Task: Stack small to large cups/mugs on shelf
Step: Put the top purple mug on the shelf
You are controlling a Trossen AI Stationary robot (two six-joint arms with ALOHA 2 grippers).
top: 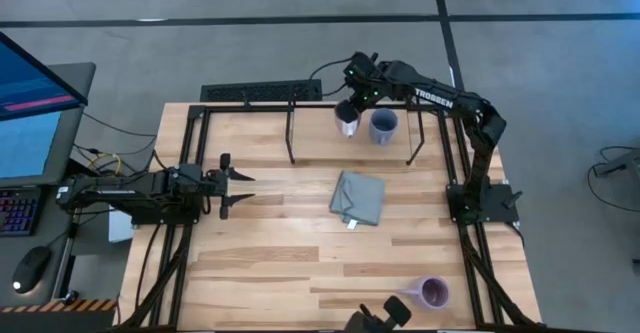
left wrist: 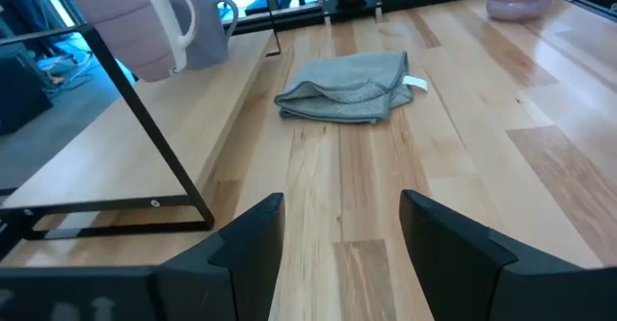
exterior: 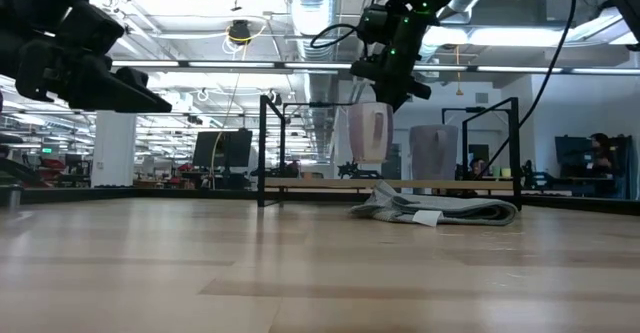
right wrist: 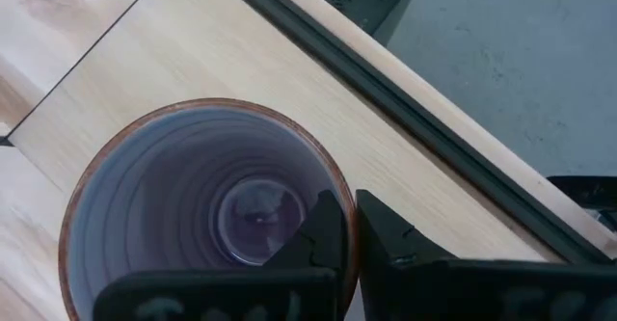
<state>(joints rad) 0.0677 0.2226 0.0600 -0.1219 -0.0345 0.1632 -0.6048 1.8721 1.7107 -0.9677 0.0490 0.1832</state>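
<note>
Lavender mug [top: 348,121] held over shelf [top: 290,133] — rim pinched by right gripper [top: 352,106].
Blue-grey mug [top: 383,125] stands beside it; purple mug [top: 432,293] sits at near edge. Left gripper [top: 237,186] parked, fingers apart.

Seen from overhead, the whole table [top: 300,243]; a table-level camera faces the room behind. The left wrist camera looks along the boards, the right wrist camera close down into a mug [right wrist: 207,210]. Most views share the folded cloth [top: 357,197].
</note>
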